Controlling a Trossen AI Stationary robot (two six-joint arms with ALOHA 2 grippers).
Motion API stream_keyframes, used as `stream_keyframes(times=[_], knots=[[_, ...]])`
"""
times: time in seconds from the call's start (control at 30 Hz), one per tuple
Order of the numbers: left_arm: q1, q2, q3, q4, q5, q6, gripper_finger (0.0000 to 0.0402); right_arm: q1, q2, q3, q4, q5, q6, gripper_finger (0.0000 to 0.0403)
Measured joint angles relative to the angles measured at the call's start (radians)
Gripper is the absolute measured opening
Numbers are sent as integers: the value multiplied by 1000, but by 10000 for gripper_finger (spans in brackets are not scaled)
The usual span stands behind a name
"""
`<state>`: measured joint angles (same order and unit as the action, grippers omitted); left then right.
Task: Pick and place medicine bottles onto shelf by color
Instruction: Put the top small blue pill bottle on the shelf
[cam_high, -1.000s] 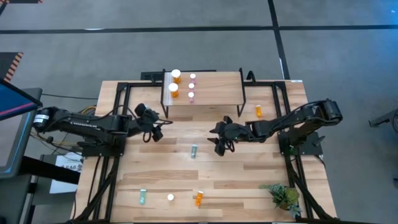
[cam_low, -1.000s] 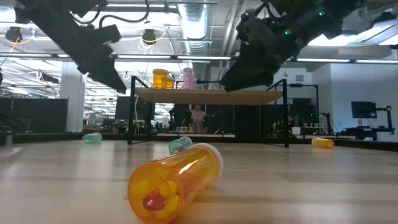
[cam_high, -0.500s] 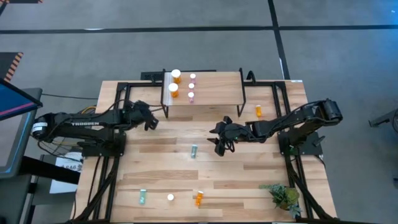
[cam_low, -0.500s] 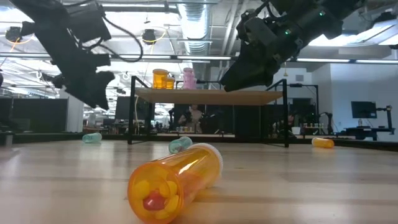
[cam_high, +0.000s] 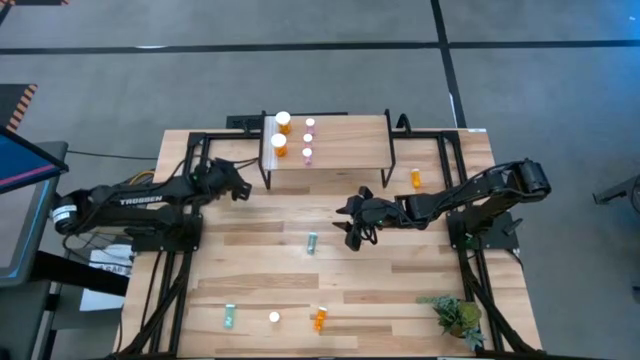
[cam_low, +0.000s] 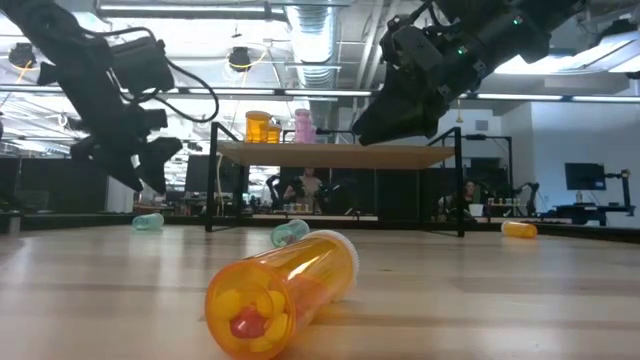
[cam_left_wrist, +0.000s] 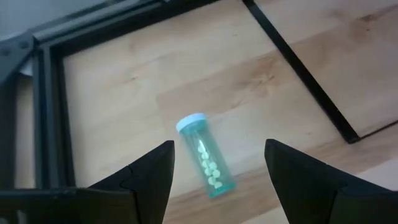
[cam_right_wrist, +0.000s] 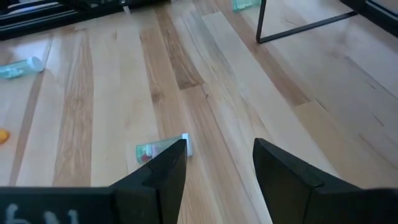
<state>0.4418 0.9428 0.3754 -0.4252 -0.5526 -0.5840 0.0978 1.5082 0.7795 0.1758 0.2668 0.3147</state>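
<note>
The shelf (cam_high: 330, 142) stands at the table's far middle, with two wide orange bottles (cam_high: 281, 134) and three pink ones (cam_high: 308, 140) upright on it. My left gripper (cam_high: 236, 186) hovers open beside the shelf's left legs, slanting down. A teal bottle (cam_left_wrist: 205, 155) lies on its side on the table ahead of the fingers, apart from them. My right gripper (cam_high: 354, 226) hangs open above mid-table. Another teal bottle (cam_right_wrist: 161, 149) lies just below and beside it, untouched. More bottles lie on the table: orange ones (cam_high: 416, 178) (cam_high: 319, 319) and a teal one (cam_high: 228, 317).
A small green plant (cam_high: 455, 315) stands at the near right corner. A white cap (cam_high: 274, 318) lies near the front edge. The shelf's thin black legs (cam_left_wrist: 298, 68) run close to my left gripper. The black table frame (cam_left_wrist: 43, 106) borders the far left corner.
My left gripper has swung toward the table's far left corner and sunk lower, rolling as it went; its fingers stay open. It now hangs over the teal bottle beside the shelf's left legs. No bottle has moved.
</note>
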Motion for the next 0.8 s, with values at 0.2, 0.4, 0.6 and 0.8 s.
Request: stream_keyframes(times=[0.2, 0.4, 0.6, 0.8], knots=[[65, 0, -29, 60, 70, 22, 238, 0, 0, 0, 12, 0, -1, 205], [110, 0, -81, 131, 111, 26, 238, 0, 0, 0, 26, 0, -1, 205], [132, 0, -89, 157, 125, 33, 238, 0, 1, 0, 42, 0, -1, 205], [133, 62, -89, 173, 143, 26, 238, 0, 1, 1, 46, 0, -1, 205]])
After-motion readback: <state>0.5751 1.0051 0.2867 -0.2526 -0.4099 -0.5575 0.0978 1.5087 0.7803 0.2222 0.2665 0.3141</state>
